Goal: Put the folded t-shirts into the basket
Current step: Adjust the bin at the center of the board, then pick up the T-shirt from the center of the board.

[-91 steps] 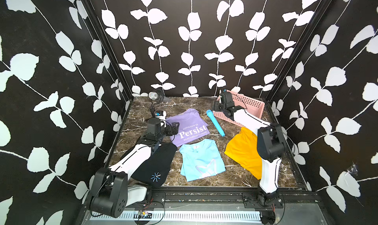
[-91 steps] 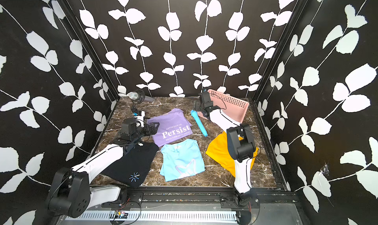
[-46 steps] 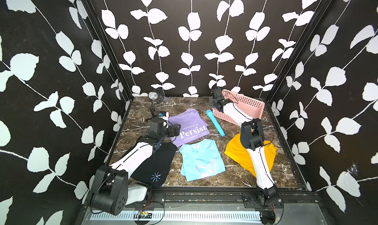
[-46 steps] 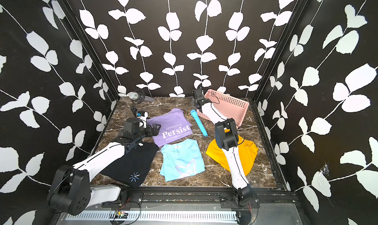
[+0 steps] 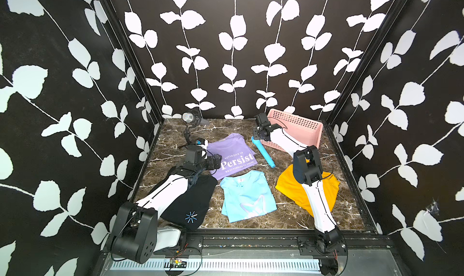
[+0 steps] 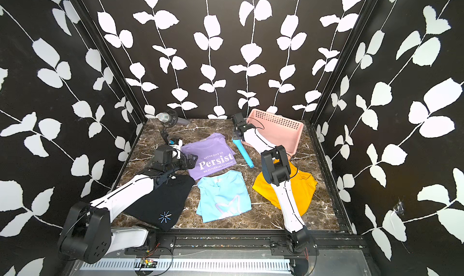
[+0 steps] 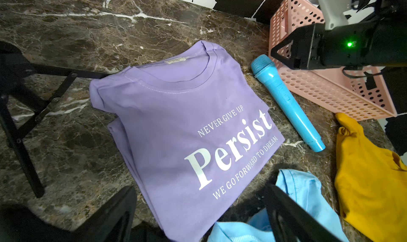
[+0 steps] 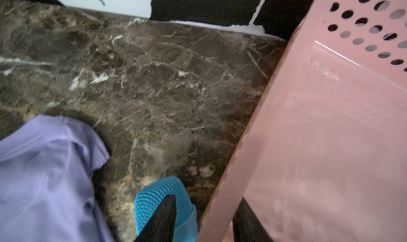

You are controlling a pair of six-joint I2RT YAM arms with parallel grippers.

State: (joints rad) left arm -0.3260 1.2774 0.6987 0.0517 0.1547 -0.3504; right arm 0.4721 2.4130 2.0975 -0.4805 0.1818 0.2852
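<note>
Four folded t-shirts lie flat on the marble table: lilac "Persist" (image 5: 233, 154), light blue (image 5: 247, 195), mustard (image 5: 288, 186) partly under my right arm, and black (image 5: 190, 202) under my left arm. The pink basket (image 5: 293, 129) sits tilted at the back right. My right gripper (image 8: 207, 199) straddles the basket wall (image 8: 286, 141) at its left corner, jaws partly closed, one finger (image 8: 165, 216) still clear of it. My left gripper (image 7: 201, 188) hovers open over the near edge of the lilac shirt (image 7: 176, 124).
A blue toy microphone (image 5: 263, 151) lies between the lilac shirt and the basket, right under my right gripper. A small lamp on a black tripod (image 5: 190, 119) stands at the back left. Patterned walls close in the table on three sides.
My right gripper has shifted left to the basket's left corner and its jaws have narrowed around the wall. My left gripper has crept slightly toward the lilac shirt.
</note>
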